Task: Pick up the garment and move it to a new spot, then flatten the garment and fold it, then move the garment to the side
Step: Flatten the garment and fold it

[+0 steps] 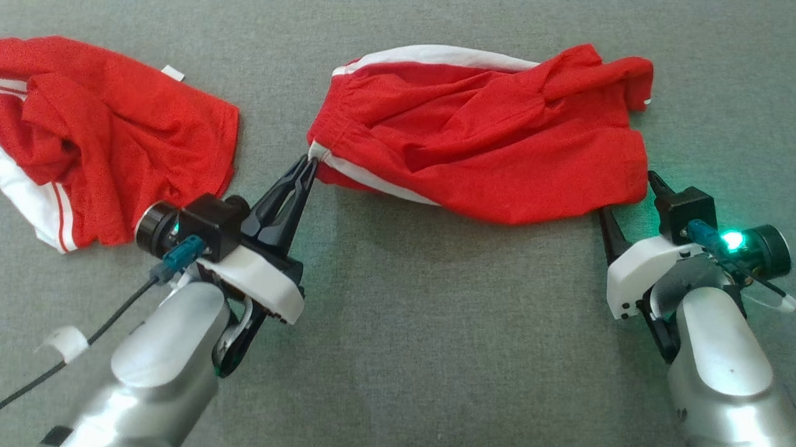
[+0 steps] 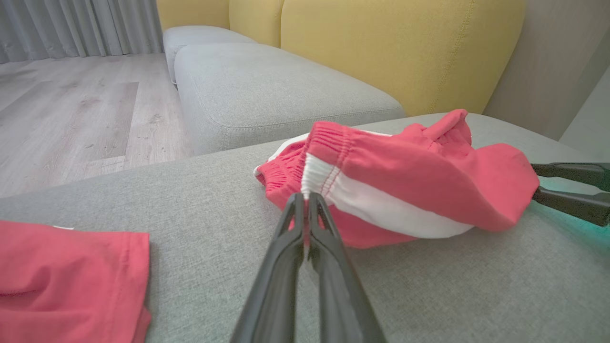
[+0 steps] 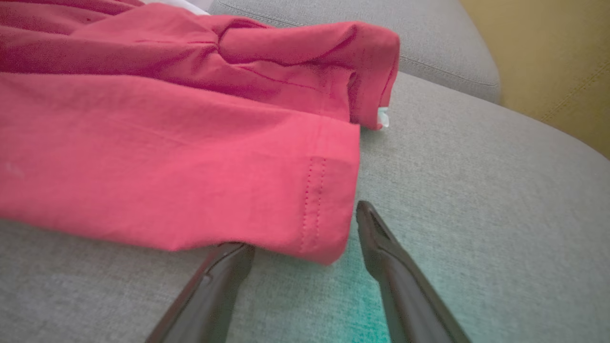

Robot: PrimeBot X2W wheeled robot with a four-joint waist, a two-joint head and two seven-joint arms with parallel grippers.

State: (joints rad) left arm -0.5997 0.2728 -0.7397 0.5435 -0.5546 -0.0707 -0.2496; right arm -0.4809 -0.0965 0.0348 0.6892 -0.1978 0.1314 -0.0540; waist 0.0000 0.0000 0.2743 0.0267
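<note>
Garment [image 1: 482, 140] lies mid-cushion [image 1: 432, 359]. Left end effector [image 1: 310, 162] is clamped on its waistband corner at 9 o'clock. Right end effector [image 1: 626, 193] has its fingers apart, either side of the hem corner at 4 o'clock. The left wrist view adds the cushion edge and wood floor [image 2: 71, 119]. Second red garment [image 1: 106, 137] lies further toward 9 o'clock, with bare cushion at 6 o'clock.

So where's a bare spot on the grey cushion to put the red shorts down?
The biggest bare patch of cushion lies between the left gripper and right gripper, on the robot's side of the shorts. Another runs behind them. The left is crowded by the other red garment.
</note>
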